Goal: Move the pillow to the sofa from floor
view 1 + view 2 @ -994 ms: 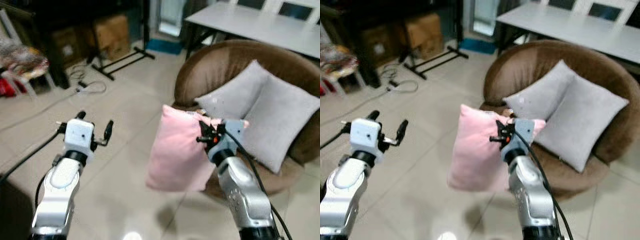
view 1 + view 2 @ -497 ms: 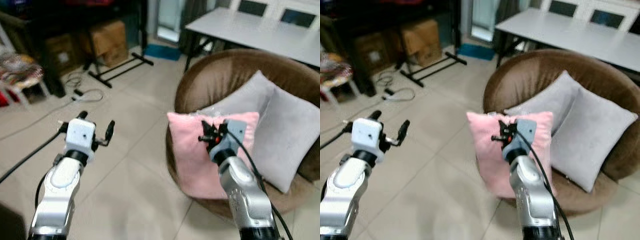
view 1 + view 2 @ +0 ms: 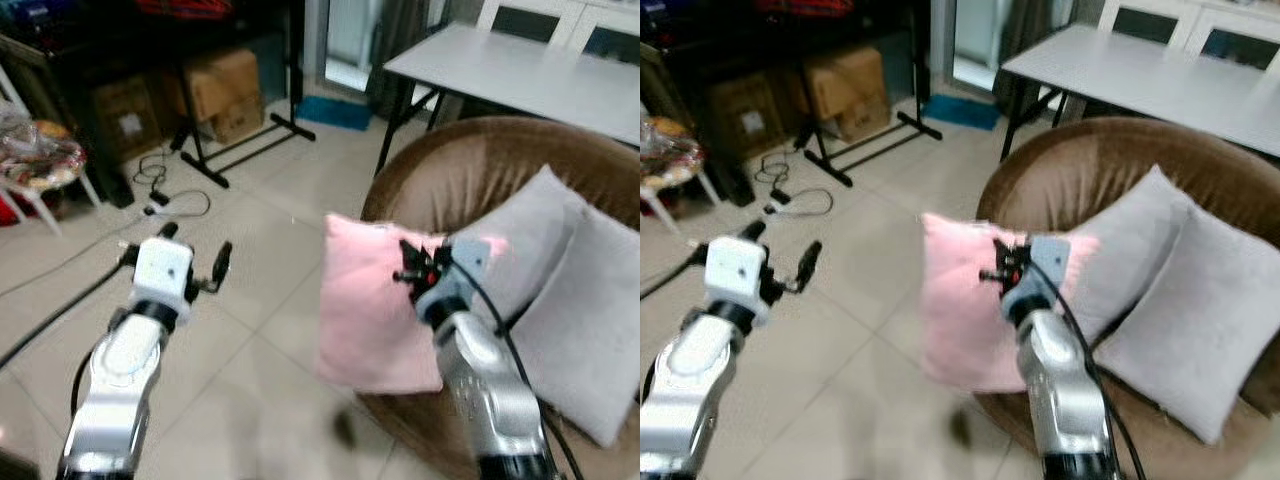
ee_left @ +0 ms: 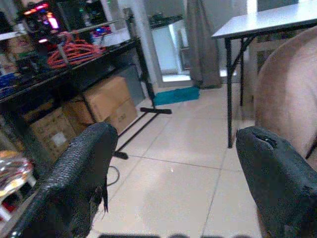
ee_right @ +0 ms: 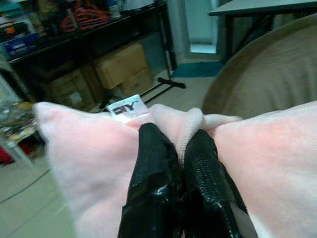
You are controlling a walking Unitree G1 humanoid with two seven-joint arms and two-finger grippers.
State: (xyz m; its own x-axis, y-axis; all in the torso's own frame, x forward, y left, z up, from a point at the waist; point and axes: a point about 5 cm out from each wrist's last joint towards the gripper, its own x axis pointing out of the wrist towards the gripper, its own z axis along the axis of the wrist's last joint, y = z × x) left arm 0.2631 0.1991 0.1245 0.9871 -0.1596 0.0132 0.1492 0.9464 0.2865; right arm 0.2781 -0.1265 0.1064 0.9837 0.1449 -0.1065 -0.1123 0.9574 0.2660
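Your right gripper [image 5: 173,163] pinches only the pink pillow [image 3: 375,310] top edge; swinging toward the brown sofa [image 3: 450,180] could slip it free.

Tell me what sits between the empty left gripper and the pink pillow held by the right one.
Only bare beige floor tile lies between the left gripper and the pink pillow in the left eye view.
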